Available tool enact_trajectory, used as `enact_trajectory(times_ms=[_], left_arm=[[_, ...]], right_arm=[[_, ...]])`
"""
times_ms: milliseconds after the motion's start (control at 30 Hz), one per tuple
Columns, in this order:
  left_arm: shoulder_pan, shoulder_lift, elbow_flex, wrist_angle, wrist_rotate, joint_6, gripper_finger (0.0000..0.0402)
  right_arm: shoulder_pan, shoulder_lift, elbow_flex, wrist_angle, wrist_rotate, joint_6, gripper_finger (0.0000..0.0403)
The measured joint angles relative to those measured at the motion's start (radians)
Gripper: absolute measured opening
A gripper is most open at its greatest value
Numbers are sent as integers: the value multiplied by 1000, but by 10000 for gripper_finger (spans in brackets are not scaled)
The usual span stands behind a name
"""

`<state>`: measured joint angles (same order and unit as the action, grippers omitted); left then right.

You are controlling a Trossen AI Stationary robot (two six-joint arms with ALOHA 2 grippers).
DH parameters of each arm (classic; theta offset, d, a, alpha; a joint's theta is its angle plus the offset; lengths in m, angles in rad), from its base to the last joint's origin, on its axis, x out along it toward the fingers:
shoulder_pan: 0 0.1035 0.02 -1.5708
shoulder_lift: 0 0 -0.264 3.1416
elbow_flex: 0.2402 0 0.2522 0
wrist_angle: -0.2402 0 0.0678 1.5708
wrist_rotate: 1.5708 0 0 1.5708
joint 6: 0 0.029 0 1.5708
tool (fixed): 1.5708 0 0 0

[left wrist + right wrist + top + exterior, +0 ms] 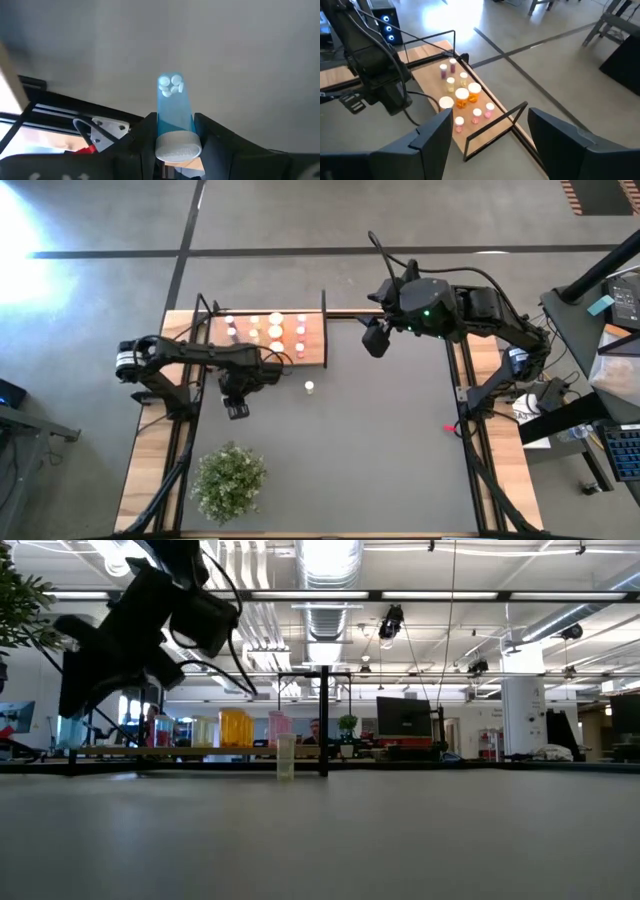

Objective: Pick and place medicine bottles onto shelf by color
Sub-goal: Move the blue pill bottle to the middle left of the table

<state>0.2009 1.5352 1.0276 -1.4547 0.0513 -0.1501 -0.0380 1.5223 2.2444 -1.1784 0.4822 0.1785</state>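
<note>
A dark worktop (350,440) is seen from above, with a light-wood shelf (312,350) at its far left edge on which about a dozen small white-capped medicine bottles (276,332) in orange, pink and white are stood in rows. The left gripper (238,409) is held just in front of the shelf, its jaws clamped on a blue bottle (174,115) of white tablets, while one more small bottle (310,388) is left standing alone on the worktop near the shelf's front edge. The right gripper (376,338) is held beside the shelf's right end with its jaws set apart, and a green plant (230,478) is placed at the near left.
</note>
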Motion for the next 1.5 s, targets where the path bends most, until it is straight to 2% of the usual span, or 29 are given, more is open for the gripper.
enact_trajectory(times_ms=[300, 500, 733, 1500], left_arm=[[-29, 0, -95, 133, -1, -1, 105], [-37, 0, -100, 154, -1, 0, 105], [-40, 0, -102, 259, 0, 0, 105], [-40, 2, -102, 279, 4, -28, 105]], right_arm=[[0, 0, 0, 1, -1, -14, 249], [0, 0, 0, 2, -1, -14, 249], [0, 0, 0, 5, -1, -14, 249], [0, 0, 0, 5, -2, -14, 249]])
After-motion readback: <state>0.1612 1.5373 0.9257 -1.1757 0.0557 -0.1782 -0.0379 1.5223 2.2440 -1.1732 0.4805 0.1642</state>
